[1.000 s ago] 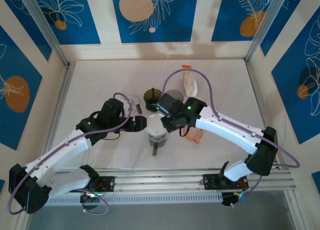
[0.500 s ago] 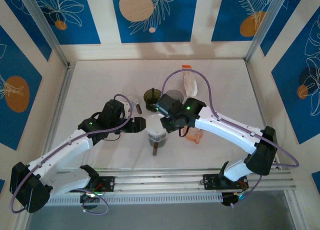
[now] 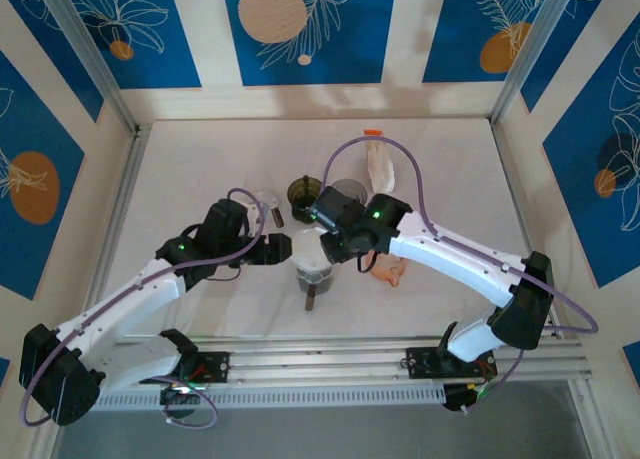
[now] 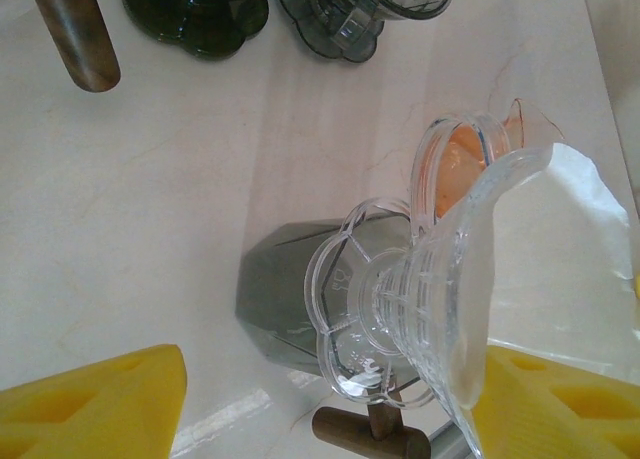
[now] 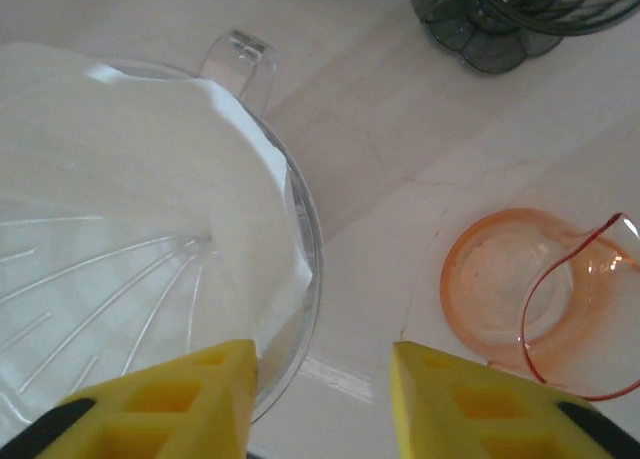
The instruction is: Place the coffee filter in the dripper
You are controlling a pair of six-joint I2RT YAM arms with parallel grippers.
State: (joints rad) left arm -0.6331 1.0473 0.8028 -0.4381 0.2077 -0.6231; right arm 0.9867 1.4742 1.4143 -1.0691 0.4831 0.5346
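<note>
The clear ribbed dripper [image 4: 400,309] is upright above a grey cup, with its mouth facing up. The white paper filter [image 5: 150,149] lies inside it and sticks out past the rim [image 4: 585,229]. My left gripper [image 4: 335,379] is open wide. The dripper's rim lies against its right pad [image 4: 560,399], and the left pad [image 4: 90,404] is clear of the base. My right gripper [image 5: 325,369] is open, its left finger [image 5: 170,399] over the rim at the filter and its right finger [image 5: 480,399] outside. From above, both grippers [image 3: 283,247] [image 3: 335,244] flank the dripper [image 3: 305,245].
A grey glass cup [image 4: 280,299] with a wooden handle [image 4: 370,439] sits under the dripper. An orange pitcher [image 5: 530,299] lies just to the right. Dark drippers [image 3: 305,194] and a second wooden handle [image 4: 75,29] stand behind. A white pouch [image 3: 381,164] lies farther back.
</note>
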